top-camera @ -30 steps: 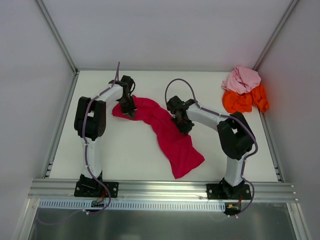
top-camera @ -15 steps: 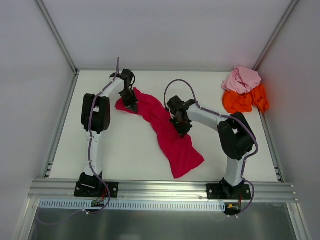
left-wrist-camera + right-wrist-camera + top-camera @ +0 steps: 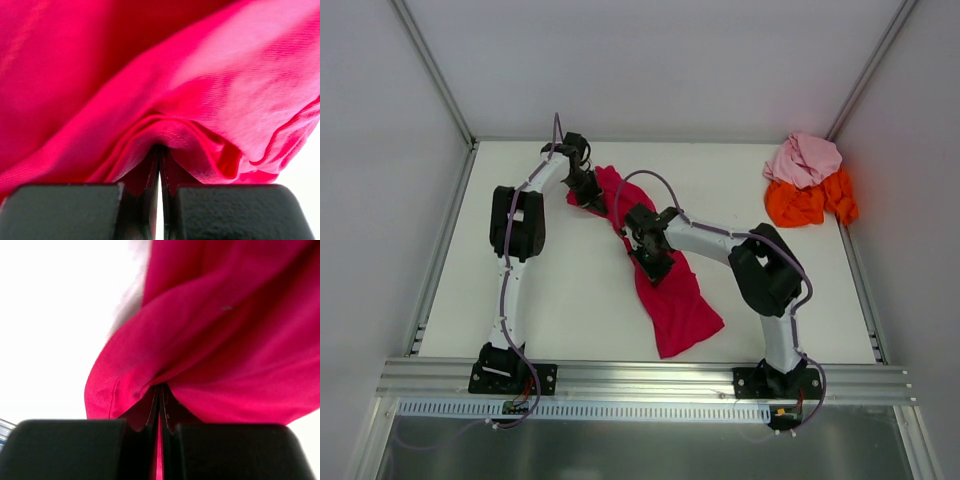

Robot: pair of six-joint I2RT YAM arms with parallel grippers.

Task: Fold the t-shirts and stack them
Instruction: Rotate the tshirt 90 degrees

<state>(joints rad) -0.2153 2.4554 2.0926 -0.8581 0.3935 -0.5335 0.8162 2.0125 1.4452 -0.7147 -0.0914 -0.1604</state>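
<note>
The crimson-magenta t-shirt (image 3: 670,290) lies bunched in a long strip from the back left toward the front middle of the white table (image 3: 560,300). My left gripper (image 3: 586,190) is shut on its far end; the left wrist view is filled by that cloth (image 3: 200,90), pinched at the jaws (image 3: 160,150). My right gripper (image 3: 653,262) is shut on the strip's middle, its fabric (image 3: 225,340) folding into the jaws (image 3: 159,390). The pale pink t-shirt (image 3: 803,158) lies crumpled on the bright orange t-shirt (image 3: 810,203) in the back right corner.
White walls with metal corner posts (image 3: 432,70) close in the table on three sides. An aluminium rail (image 3: 640,378) runs along the near edge, carrying both arm bases.
Both grippers have carried the crimson t-shirt: the left one farther back and to the right, the right one to the left. The strip now runs straighter and narrower.
</note>
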